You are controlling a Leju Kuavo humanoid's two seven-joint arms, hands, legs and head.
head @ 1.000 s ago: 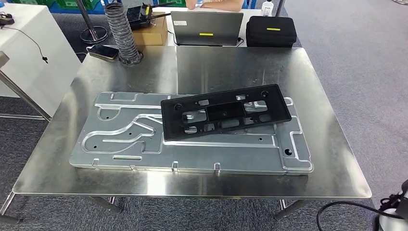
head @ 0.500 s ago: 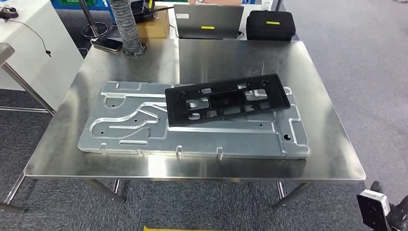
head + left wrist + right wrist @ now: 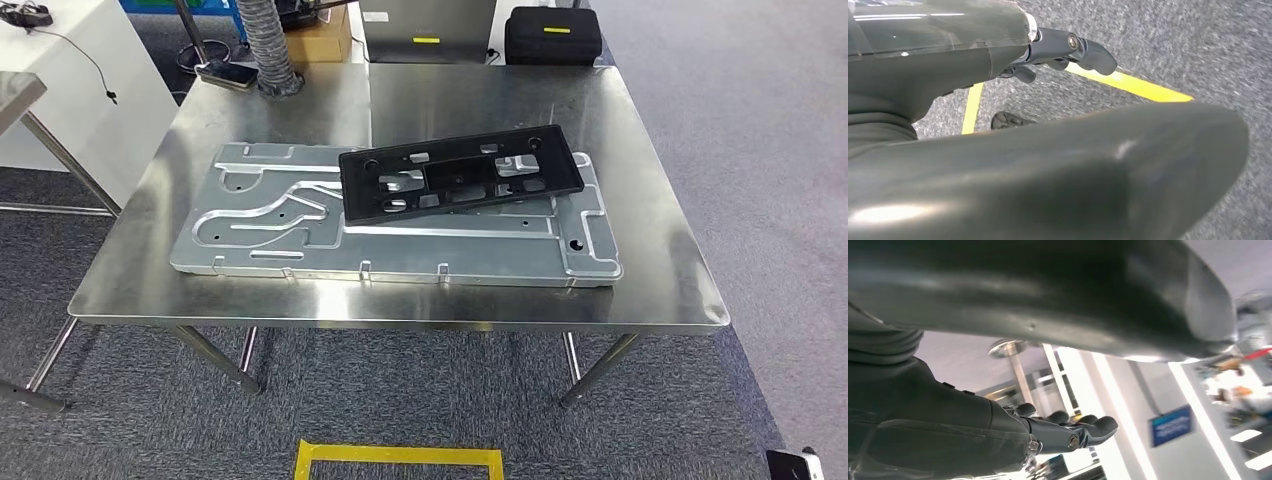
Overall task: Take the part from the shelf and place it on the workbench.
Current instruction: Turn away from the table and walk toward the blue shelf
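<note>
On the steel workbench (image 3: 480,100) ahead of me lies a black rectangular frame part (image 3: 458,176) with several cut-outs. It rests flat and slightly askew on the right half of a large machined aluminium plate (image 3: 400,250). My left hand (image 3: 1048,160) hangs by my side over grey carpet, its fingers (image 3: 1083,50) stretched out and holding nothing. My right hand (image 3: 1058,295) is raised and swinging down, its fingers (image 3: 1073,432) extended with nothing in them.
Beyond the bench stand a laptop (image 3: 428,30), a black case (image 3: 553,35) and a cardboard box (image 3: 322,40). A ribbed hose (image 3: 268,45) and a phone (image 3: 228,72) sit at the far left corner. A white table (image 3: 60,90) is left. Yellow floor tape (image 3: 400,458) lies below.
The whole view has shifted: the camera has drawn back from the bench, which now sits farther off, and the yellow floor marking has come into view. The part and plate lie unchanged.
</note>
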